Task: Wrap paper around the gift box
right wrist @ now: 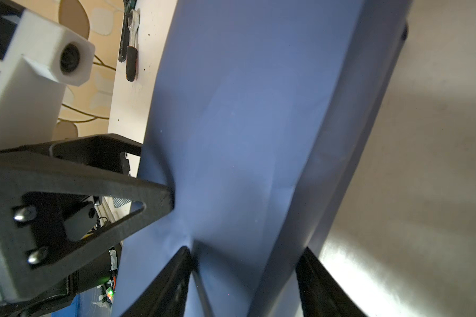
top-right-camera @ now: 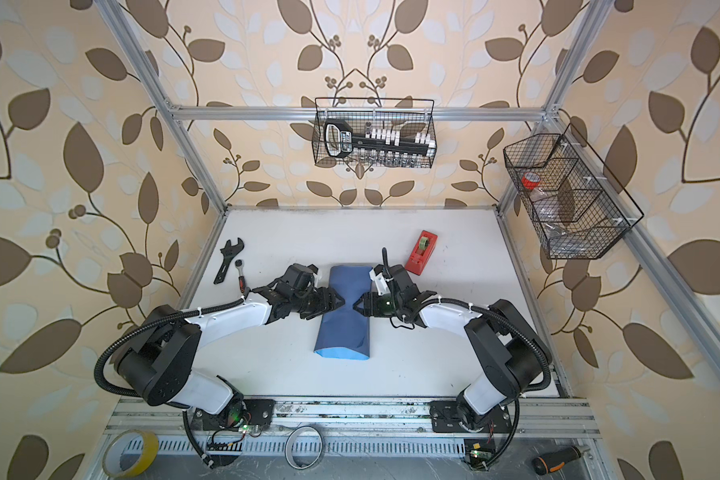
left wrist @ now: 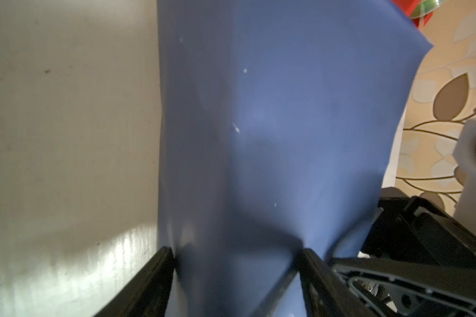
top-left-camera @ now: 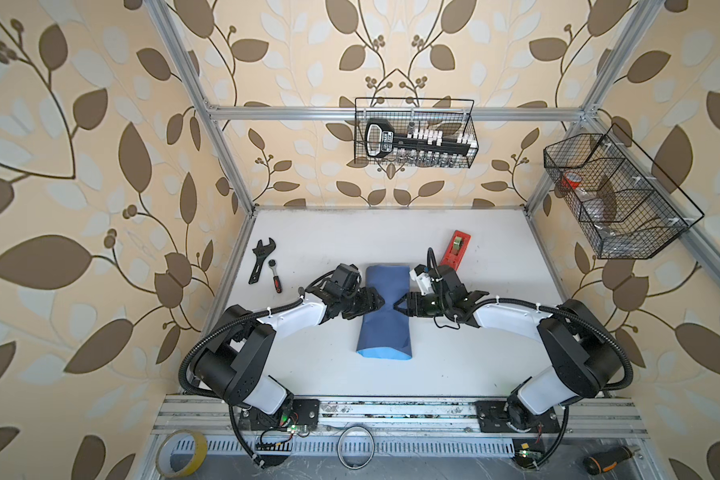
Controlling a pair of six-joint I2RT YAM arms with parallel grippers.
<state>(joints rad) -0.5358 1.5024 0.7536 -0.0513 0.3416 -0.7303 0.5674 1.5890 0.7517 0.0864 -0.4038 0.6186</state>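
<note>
In both top views the paper (top-left-camera: 385, 320) lies as a tube on the middle of the surface (top-left-camera: 329, 241), with the gift box hidden inside. Left wrist: the left end effector (left wrist: 237, 255) is clamped on the paper. Right wrist: the right end effector (right wrist: 246, 255) is clamped on it too. No tape shows, so letting go would probably let the wrap spring open.

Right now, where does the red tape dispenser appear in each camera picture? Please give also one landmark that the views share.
In a top view: the red tape dispenser lies right of middle, beyond the paper's far right corner.
In a top view: same place, slightly nearer the middle.
Left wrist: only a red sliver past the paper's corner.
Right wrist: not in it.
Shared landmark: the blue paper, in all four.
</note>
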